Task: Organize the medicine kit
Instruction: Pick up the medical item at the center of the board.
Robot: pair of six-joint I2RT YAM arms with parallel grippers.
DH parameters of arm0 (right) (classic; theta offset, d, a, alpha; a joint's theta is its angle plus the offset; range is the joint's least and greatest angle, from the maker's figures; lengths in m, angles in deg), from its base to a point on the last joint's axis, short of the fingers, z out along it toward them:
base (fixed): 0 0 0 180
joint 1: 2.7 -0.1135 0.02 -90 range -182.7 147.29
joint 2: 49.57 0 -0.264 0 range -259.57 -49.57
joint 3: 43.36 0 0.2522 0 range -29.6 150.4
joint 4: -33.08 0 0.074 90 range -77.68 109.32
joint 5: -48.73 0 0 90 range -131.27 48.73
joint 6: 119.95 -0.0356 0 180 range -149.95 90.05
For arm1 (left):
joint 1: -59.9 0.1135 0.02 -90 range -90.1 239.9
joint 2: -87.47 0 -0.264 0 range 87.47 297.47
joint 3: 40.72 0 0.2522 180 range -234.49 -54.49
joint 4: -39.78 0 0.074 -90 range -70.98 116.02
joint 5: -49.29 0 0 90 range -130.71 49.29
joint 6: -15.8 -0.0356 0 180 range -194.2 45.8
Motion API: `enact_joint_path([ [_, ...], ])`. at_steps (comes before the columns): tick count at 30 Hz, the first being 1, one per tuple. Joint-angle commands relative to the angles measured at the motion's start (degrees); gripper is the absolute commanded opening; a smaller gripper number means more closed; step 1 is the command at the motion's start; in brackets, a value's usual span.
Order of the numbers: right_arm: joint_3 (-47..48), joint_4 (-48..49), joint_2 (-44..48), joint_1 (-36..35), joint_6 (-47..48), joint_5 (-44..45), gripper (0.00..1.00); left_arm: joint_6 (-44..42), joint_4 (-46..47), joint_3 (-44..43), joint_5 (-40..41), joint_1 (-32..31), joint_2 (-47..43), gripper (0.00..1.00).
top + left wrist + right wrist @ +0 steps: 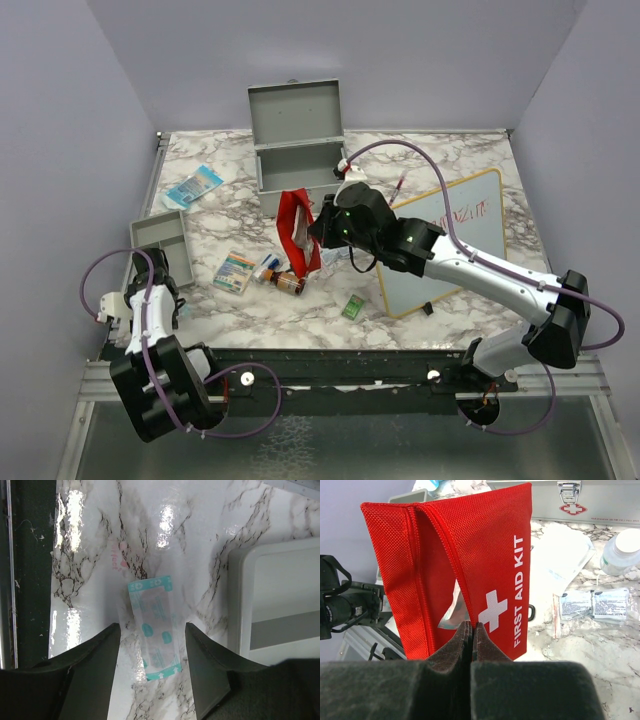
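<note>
Grey metal medicine kit (298,165), lid raised, sits far centre; only the right wrist view shows its front latch (569,491). Just nearer, the right gripper (471,627) pinches a red fabric first-aid pouch (485,555). The left wrist view alone shows the left gripper (152,627), jaws partly apart, straddling a teal-and-white wrapped plaster (150,610).

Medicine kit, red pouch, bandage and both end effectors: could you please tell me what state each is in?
medicine kit, lid open and upright.
red pouch, held upright, pinched.
right end effector, shut on the red pouch.
bandage, flat on the table, ungripped.
left end effector, open, straddling the bandage.
</note>
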Motion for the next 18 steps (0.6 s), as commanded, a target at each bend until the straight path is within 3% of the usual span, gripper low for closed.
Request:
enact_joint_path([
  [1,2.0,-0.9,-1.3,0.2,0.3,-0.5,0.01,-0.5,2.2,1.6,-0.9,0.5,2.1,0.57],
  [6,1.9,-0.6,-1.4,0.1,0.6,-0.6,0.00,-0.2,2.2,1.7,-1.4,0.4,3.1,0.52],
  [18,1.4,-0.5,-0.9,0.2,0.9,-0.2,0.01,-1.1,2.2,2.9,-1.3,0.5,2.0,0.09],
])
